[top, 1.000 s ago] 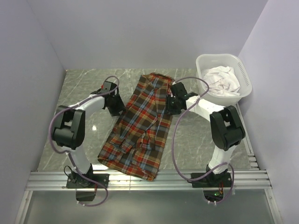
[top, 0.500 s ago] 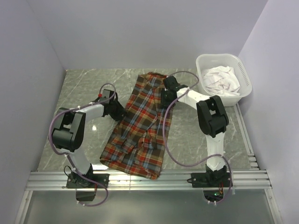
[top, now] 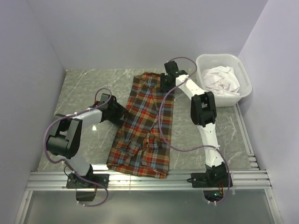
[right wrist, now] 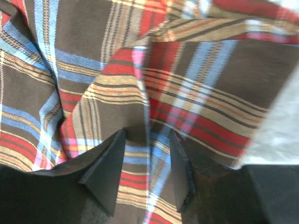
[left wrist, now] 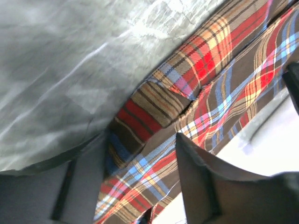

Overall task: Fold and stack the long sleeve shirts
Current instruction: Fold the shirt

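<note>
1 plaid shirt (top: pixel 145 122) looks soft and light: pinch hems or shoulders; left gripper (top: pixel 116 111) gapes at its edge; right gripper (right wrist: pixel 145 156) straddles a fold, grip unclear.

Laundry basket (top: pixel 245 77): white plastic, slotted walls, standing at the far right corner of the table
Table (top: pixel 88 84): grey marble-pattern top
Rails (top: pixel 154 179): aluminium, along the table's near edge
Walls (top: pixel 140 32): plain pale lilac, three sides
</note>
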`<action>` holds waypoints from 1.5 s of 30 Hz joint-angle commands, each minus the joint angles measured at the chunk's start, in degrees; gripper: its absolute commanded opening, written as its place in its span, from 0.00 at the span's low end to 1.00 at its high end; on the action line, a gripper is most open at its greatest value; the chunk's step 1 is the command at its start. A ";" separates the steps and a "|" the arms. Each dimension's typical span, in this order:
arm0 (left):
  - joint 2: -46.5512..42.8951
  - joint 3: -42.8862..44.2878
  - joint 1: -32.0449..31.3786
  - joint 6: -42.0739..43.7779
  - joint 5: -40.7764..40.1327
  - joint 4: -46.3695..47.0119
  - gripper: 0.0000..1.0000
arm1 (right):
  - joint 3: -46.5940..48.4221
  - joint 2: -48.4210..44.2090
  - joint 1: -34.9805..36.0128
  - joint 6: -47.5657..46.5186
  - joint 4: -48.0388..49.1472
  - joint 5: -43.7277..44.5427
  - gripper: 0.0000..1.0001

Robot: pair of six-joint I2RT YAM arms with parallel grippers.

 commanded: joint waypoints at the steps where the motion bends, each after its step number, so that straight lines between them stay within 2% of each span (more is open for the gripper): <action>1: -6.77 3.34 -0.67 4.94 -5.47 -8.91 0.69 | -7.53 -9.93 0.20 -1.36 0.92 -0.62 0.52; 2: -8.10 3.87 -0.67 6.54 -6.79 -10.51 0.75 | -11.70 -13.09 0.12 -1.02 4.33 -0.71 0.54; 4: -12.05 4.49 -0.84 10.83 -8.38 -14.71 0.77 | -22.30 -21.71 0.29 -0.31 6.20 -0.71 0.55; 8: -17.51 3.00 -3.47 16.65 -11.80 -19.47 0.75 | -38.25 -33.76 2.57 3.11 8.40 0.96 0.55; 10: -18.84 1.24 -6.19 19.29 -10.67 -19.93 0.72 | -45.53 -38.16 4.77 4.78 8.58 2.45 0.54; 16: -13.23 0.88 -12.96 22.72 -7.77 -17.83 0.62 | -60.05 -44.23 10.12 11.81 11.92 2.98 0.46; 19: -8.39 4.22 -14.37 23.51 -8.20 -17.29 0.61 | -63.14 -44.85 11.36 14.45 13.23 4.38 0.43; 23: -3.56 6.60 -14.55 21.50 -6.98 -15.98 0.58 | -63.95 -43.71 11.54 15.69 13.68 6.23 0.42; 30: 4.61 5.72 -14.55 15.79 -0.57 -10.45 0.56 | -60.26 -35.55 10.31 12.53 13.24 6.94 0.42; 38: 9.89 8.96 -14.64 8.23 2.78 -5.78 0.52 | -46.38 -24.30 5.75 6.55 8.15 6.85 0.42; 42: 12.79 13.71 -14.73 8.04 1.55 -8.14 0.52 | -38.48 -21.30 3.20 5.14 6.21 7.03 0.42; 45: 13.59 17.05 -14.64 9.36 0.06 -10.87 0.54 | -37.14 -21.82 2.49 4.44 5.86 6.59 0.43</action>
